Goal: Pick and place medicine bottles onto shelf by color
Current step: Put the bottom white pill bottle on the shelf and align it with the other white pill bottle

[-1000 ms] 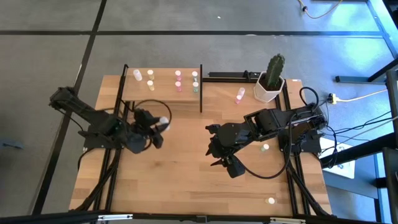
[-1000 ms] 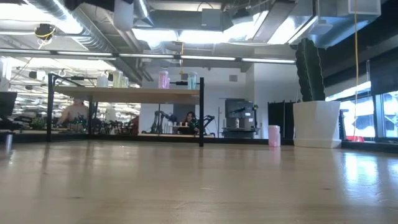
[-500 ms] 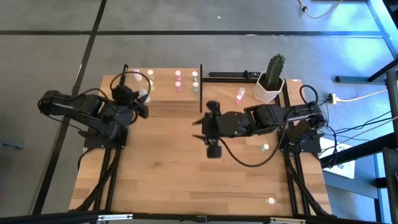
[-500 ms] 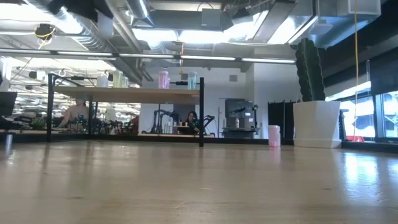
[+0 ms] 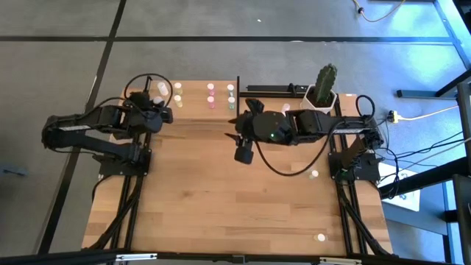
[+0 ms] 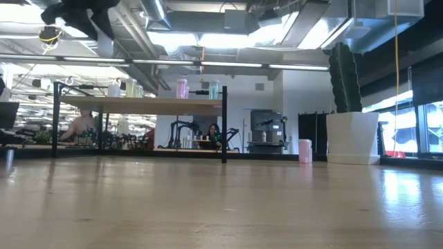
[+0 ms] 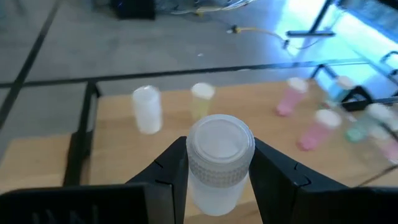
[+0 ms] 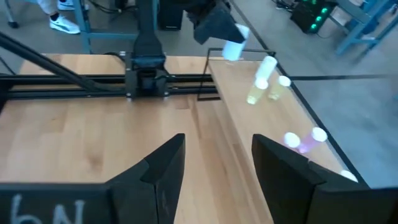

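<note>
left wrist view: the left pincer (image 7: 219, 180) pinches a white bottle (image 7: 219, 163) upright between its two dark fingers, held above the shelf (image 7: 261, 102) near that board's left end, where a second white bottle (image 7: 147, 109) and a pale yellow bottle (image 7: 201, 99) already stand, with pink bottles (image 7: 317, 129) farther along. in the high view the left pincer (image 5: 157, 112) sits over the shelf's left part, while the right pincer (image 5: 243, 151) hangs over the tabletop (image 5: 221, 206) just in front of the shelf's right post, its fingers spread and empty, as the right wrist view confirms. two more bottles lie on the tabletop's right side (image 5: 314, 174) and near its front edge (image 5: 320, 238), and a potted cactus (image 5: 321, 92) stands at the back right. likely faults from here: the held bottle looks to be gripped high on its body, so a release from too high could let it topple and roll off the board; a descent too close to the standing white bottle could knock it over and, with it, the yellow one beside it; setting it among the yellow or pink ones would break the colour grouping. the two arms are near each other at the shelf, so a sideways move by either risks contact.
</note>
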Controlling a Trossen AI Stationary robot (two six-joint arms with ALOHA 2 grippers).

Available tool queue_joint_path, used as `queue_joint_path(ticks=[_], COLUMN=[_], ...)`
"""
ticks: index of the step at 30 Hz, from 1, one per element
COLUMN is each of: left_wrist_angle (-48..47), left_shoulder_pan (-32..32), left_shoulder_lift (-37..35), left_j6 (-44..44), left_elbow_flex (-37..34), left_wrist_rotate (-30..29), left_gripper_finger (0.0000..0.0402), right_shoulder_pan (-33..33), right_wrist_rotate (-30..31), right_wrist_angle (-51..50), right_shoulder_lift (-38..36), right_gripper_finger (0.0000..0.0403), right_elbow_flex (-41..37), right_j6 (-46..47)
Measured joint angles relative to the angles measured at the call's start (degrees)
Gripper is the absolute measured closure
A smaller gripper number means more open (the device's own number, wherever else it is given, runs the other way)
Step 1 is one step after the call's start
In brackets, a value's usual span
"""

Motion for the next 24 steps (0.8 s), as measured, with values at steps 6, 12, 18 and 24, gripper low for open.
queue_joint_path(ticks=[6,12,18,24], left_wrist_angle=[-4.24,-4.05,-3.85,-1.86], left_shoulder_pan=[2.81,3.63,3.65,4.54], left_shoulder_lift=[0.17,0.16,0.13,0.17], left_j6=[-4.76,-7.83,-9.57,-10.28], left_elbow_flex=[-1.75,-6.51,-8.82,-10.52], left_wrist_rotate=[0.75,0.73,-4.39,-5.59], left_gripper_finger=[0.0276,0.0276,0.0276,0.0276], right_shoulder_pan=[-1.77,-3.24,-4.40,-5.18], right_wrist_rotate=[-0.02,-0.37,-3.23,-3.54], right_wrist_angle=[-0.01,-0.02,-0.02,0.00], right_shoulder_lift=[0.00,0.00,0.00,0.00], right_gripper_finger=[0.0215,0.0215,0.0214,0.0214], right_elbow_flex=[0.00,0.00,0.00,0.00], right_j6=[-0.37,-2.02,-3.30,-3.35])
